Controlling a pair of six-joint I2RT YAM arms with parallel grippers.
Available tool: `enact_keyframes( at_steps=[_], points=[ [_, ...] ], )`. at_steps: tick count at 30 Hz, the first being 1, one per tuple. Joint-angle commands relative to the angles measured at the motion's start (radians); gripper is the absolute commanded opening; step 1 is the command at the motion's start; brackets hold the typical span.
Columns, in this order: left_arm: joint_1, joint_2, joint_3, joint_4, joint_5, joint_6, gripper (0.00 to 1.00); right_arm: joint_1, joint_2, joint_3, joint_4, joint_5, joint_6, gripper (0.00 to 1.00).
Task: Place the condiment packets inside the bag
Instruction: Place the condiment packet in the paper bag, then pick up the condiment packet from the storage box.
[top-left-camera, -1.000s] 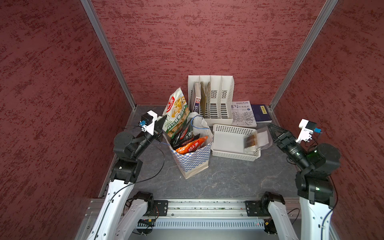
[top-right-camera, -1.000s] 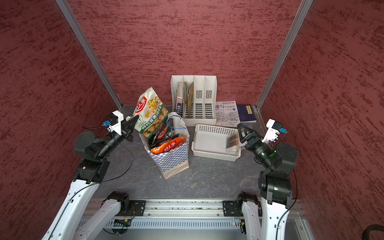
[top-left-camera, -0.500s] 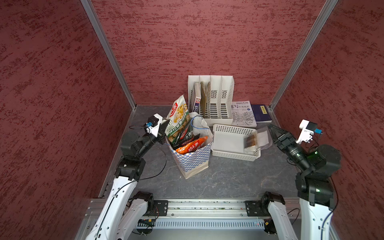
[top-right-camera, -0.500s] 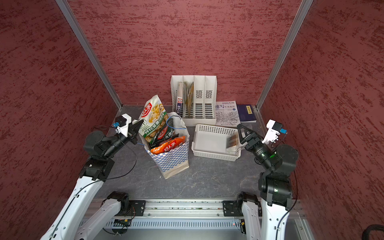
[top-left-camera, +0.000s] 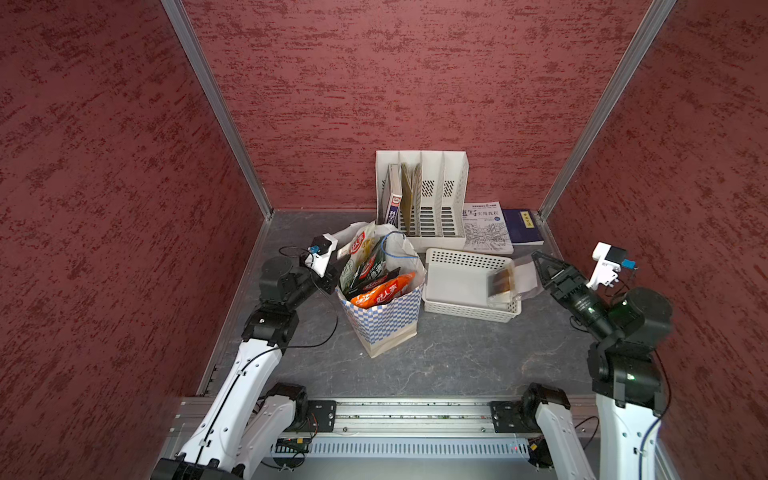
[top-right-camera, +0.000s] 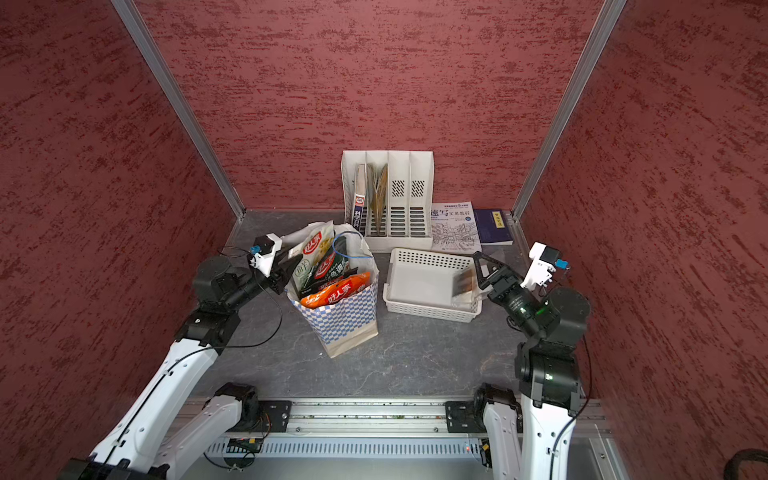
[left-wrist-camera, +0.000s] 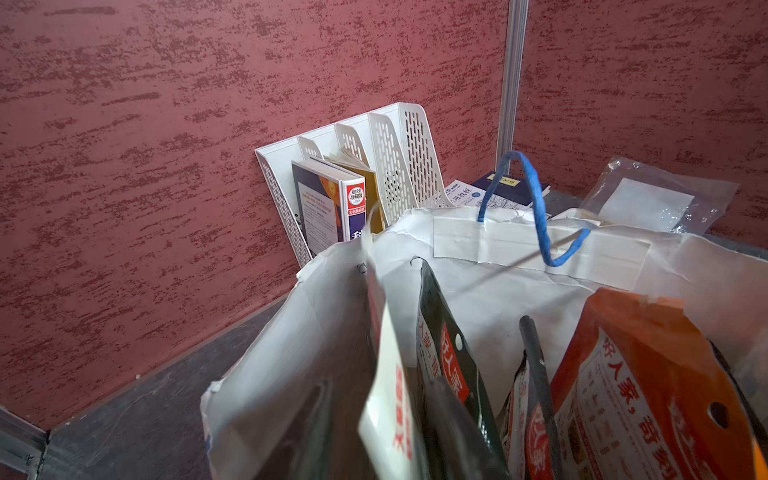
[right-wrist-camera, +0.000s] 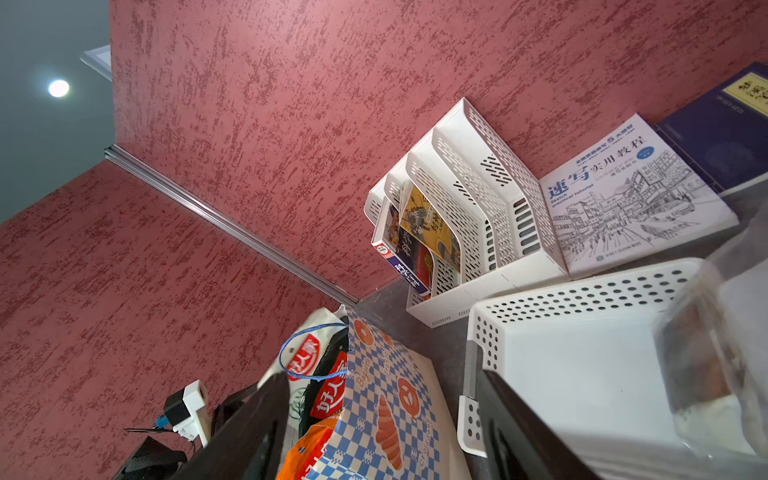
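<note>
Evidently, the left gripper (top-right-camera: 291, 268) is parted to leave the pale glossy condiment packet (top-right-camera: 311, 253) in the tall blue-checked paper bag (top-right-camera: 349, 316); the right gripper (top-right-camera: 478, 270) is held agape, empty.

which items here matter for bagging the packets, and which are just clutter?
Job:
- condiment packets, standing in the bag
- bag

Lying about:
- white basket
- clear pouch at the basket's end
- file organizer holding books
- sketch book and blue book, flat beside it
</note>
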Motion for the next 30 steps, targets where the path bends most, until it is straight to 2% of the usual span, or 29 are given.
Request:
enact_keyframes(
  at_steps=[1,5,7,9,13,15,19,24,26,30],
  points=[
    [0.003,-0.025,0.004,0.006,-0.029,-0.047,0.88,0.005,-0.002,-0.002,-0.011,0.03,-0.026,0.75],
    [0.002,-0.052,0.048,0.037,-0.037,-0.121,1.0,0.005,0.056,0.032,-0.133,0.089,-0.112,0.75],
    [0.003,-0.051,0.104,0.011,-0.048,-0.173,1.0,0.006,0.126,0.063,-0.224,0.154,-0.199,0.76],
    [0.002,-0.032,0.192,-0.076,-0.065,-0.242,1.0,0.005,0.19,0.087,-0.304,0.262,-0.274,0.77],
    [0.005,0.053,0.366,-0.27,-0.092,-0.372,1.0,0.001,0.336,0.086,-0.348,0.489,-0.385,0.87],
    [0.004,0.1,0.433,-0.364,-0.08,-0.403,1.0,-0.01,0.423,0.09,-0.346,0.55,-0.42,0.91],
    [0.006,0.128,0.471,-0.435,-0.064,-0.426,1.0,-0.028,0.539,0.08,-0.316,0.58,-0.434,0.92],
    [0.01,0.084,0.435,-0.448,-0.124,-0.425,1.0,-0.056,0.627,0.026,-0.246,0.56,-0.424,0.91],
    [0.013,0.079,0.435,-0.473,-0.143,-0.412,1.0,-0.06,0.647,-0.001,-0.193,0.524,-0.417,0.91],
    [0.014,0.079,0.427,-0.521,-0.16,-0.395,1.0,-0.061,0.666,-0.081,-0.025,0.376,-0.377,0.85]
  ],
)
